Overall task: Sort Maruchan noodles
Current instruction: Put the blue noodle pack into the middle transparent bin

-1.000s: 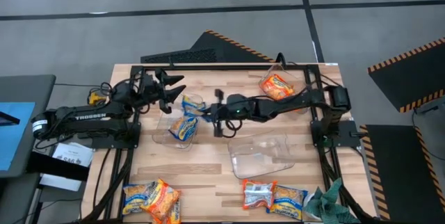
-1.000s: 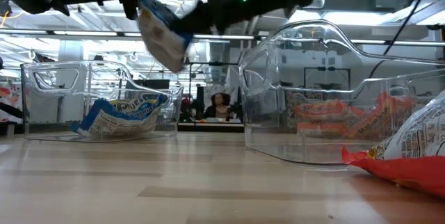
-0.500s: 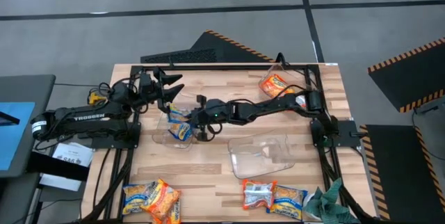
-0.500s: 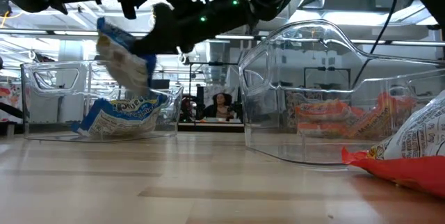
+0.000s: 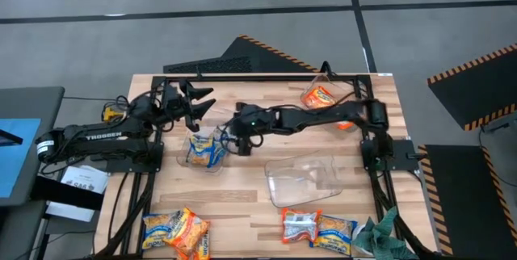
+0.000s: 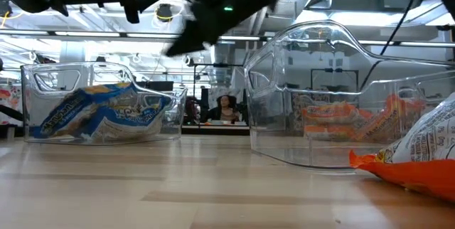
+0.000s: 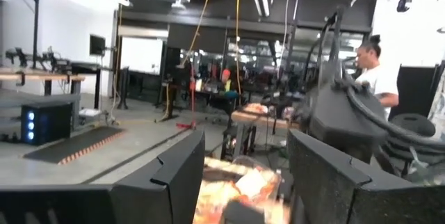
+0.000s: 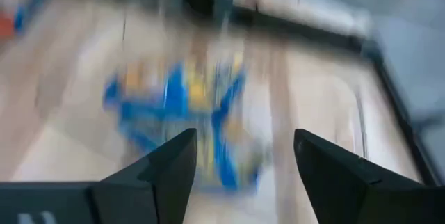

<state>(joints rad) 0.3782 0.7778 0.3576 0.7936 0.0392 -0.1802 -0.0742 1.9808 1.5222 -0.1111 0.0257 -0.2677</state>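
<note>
Right gripper (image 5: 229,141) hangs over the counter (image 5: 250,187) with fingers (image 8: 156,175) spread apart, nothing between them, right beside and above the left bin (image 5: 202,151). Yellow-blue packets (image 5: 202,148) lie in that bin, just below and to the left-arm side of the gripper; the low view shows them crumpled and tilted up inside the bin. Left gripper (image 5: 196,102) waits near the counter's back-left, jaws apart and empty, well apart from the packets. A second clear bin (image 5: 305,181) sits nearer the front, to the other side of the right gripper. Orange packet (image 5: 321,97) lies in a bin at the back, under the right arm. More packets (image 5: 176,231) at the front left and (image 5: 318,228) front right, far from both grippers. Green cloth (image 5: 378,234) at the front right corner.
</note>
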